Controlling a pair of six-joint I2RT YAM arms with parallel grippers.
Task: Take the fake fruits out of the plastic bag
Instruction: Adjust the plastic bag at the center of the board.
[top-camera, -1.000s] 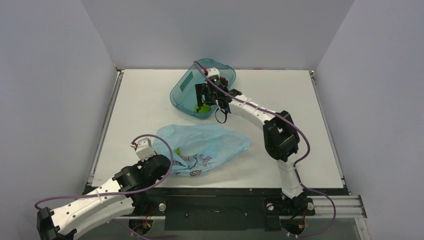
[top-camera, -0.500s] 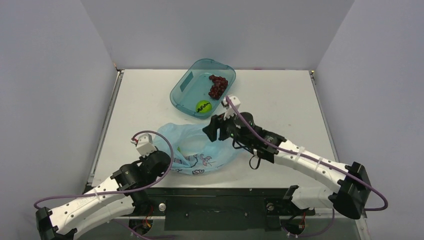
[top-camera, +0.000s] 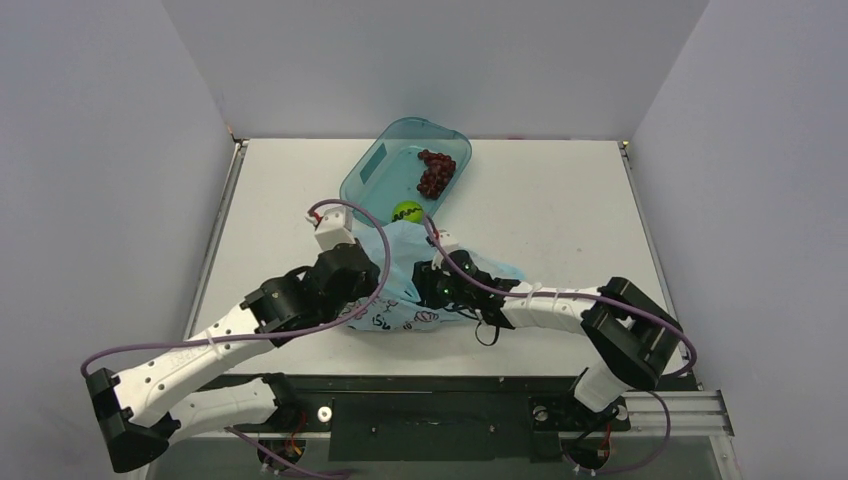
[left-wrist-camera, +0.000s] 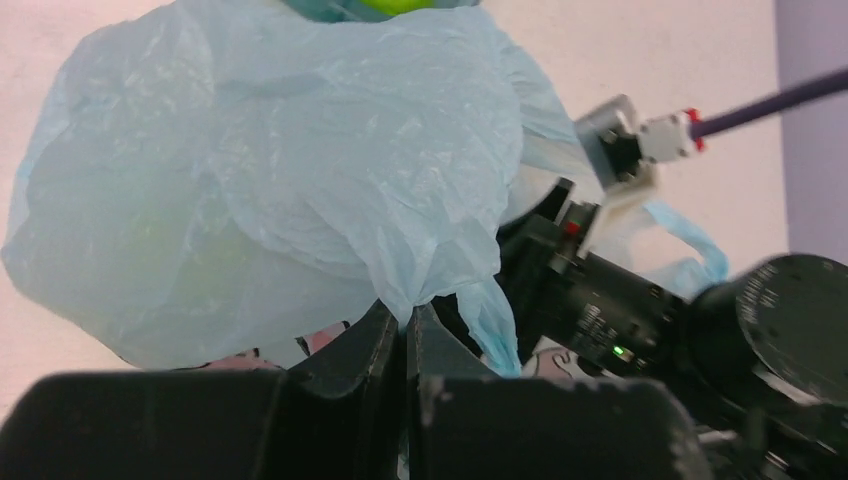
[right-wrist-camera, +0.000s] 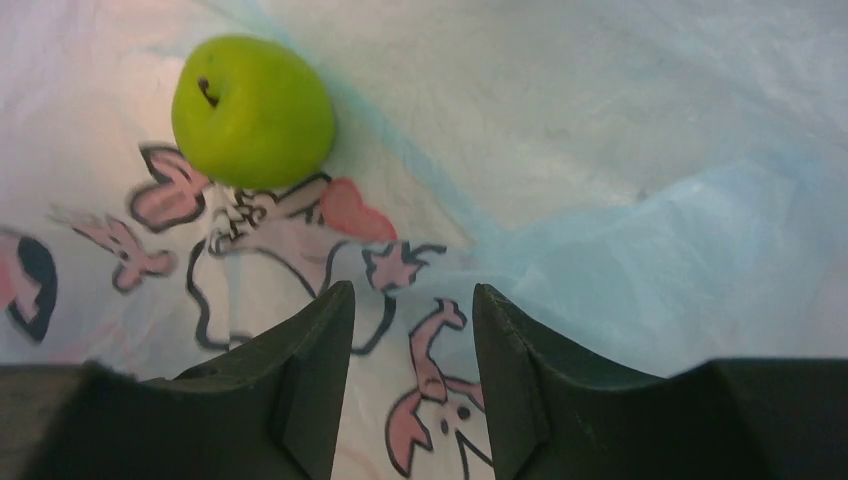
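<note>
The light blue plastic bag lies mid-table, bunched up. My left gripper is shut on a pinch of its plastic and holds that part raised. My right gripper is open inside the bag's mouth, jaws apart over the printed plastic. A plain green fruit lies inside the bag, ahead and left of the right fingers, untouched. The dark red grapes and the green fruit with a squiggle lie in the teal tub.
The teal tub stands at the back centre, just behind the bag; its near rim and the green fruit show at the top of the left wrist view. The right arm's wrist sits close beside my left fingers. White walls surround the table.
My right arm has swung from the tub, leaving the green fruit there, and has come into the bag's mouth. My left gripper has lifted the bag and carried it back toward the tub.
</note>
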